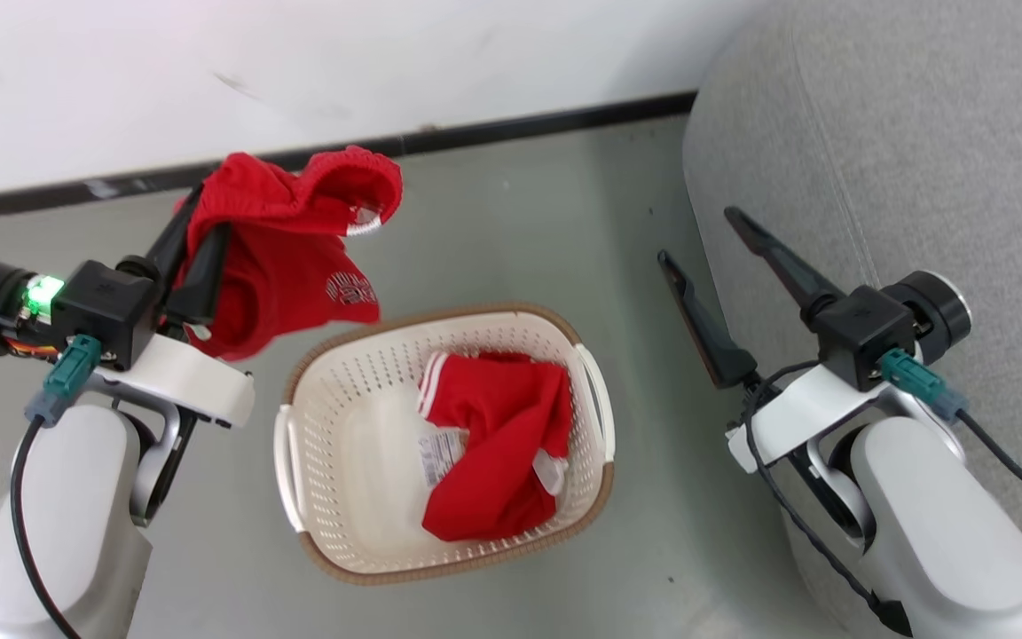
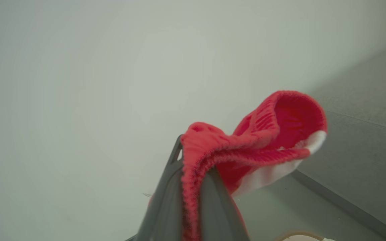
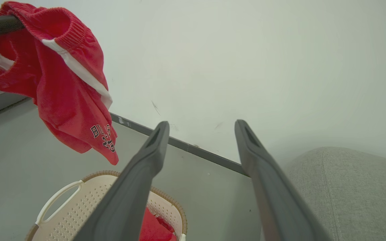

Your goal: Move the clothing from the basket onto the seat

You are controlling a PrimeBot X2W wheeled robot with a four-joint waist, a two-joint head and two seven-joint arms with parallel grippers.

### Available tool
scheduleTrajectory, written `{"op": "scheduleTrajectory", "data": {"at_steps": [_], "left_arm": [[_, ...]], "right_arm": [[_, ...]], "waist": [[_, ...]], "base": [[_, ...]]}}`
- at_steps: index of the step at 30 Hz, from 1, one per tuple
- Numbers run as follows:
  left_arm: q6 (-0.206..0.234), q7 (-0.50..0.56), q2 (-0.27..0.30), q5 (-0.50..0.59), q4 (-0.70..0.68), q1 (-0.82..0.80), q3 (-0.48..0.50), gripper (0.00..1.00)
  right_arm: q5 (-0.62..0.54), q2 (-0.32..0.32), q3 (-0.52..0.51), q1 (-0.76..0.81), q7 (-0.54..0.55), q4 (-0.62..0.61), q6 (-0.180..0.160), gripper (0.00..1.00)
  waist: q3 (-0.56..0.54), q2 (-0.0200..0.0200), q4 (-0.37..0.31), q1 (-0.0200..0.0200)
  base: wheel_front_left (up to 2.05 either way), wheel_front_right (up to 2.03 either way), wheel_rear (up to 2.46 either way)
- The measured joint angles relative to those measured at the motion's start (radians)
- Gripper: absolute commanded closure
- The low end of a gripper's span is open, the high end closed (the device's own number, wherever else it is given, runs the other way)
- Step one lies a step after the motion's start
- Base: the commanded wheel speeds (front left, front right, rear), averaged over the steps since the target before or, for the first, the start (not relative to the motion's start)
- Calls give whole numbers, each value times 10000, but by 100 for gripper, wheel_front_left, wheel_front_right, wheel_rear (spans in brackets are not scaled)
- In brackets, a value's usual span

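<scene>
My left gripper is shut on a red garment with white trim and lettering, held up in the air left of and above the basket. In the left wrist view the red fabric drapes over the closed fingers. A second red garment with a white tag lies inside the cream perforated basket on the floor. My right gripper stands open and empty beside the grey seat, right of the basket. The right wrist view shows the hanging garment, the basket and the seat.
A white wall with a dark baseboard runs behind the basket. Grey floor lies between the basket and the wall. The seat fills the right side of the head view.
</scene>
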Motion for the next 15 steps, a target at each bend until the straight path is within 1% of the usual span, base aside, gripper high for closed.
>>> {"op": "scheduleTrajectory", "data": {"at_steps": [9, 10, 15], "left_arm": [[-123, 579, -27, -253, -391, 533, -267, 100], [-205, 652, -19, -255, -472, 546, -316, 100], [-326, 932, -35, -268, -945, 554, -658, 100]], "right_arm": [[378, -424, 750, 124, 0, 328, 0, 0], [439, -489, 851, 129, 0, 382, 0, 0], [719, -734, 1304, 368, 2, 531, 0, 0]], "waist": [[-1082, 0, 424, 0], [-1196, 0, 472, 0], [-1724, 0, 704, 0]], "base": [[0, 0, 0], [0, 0, 0], [0, 0, 0]]}}
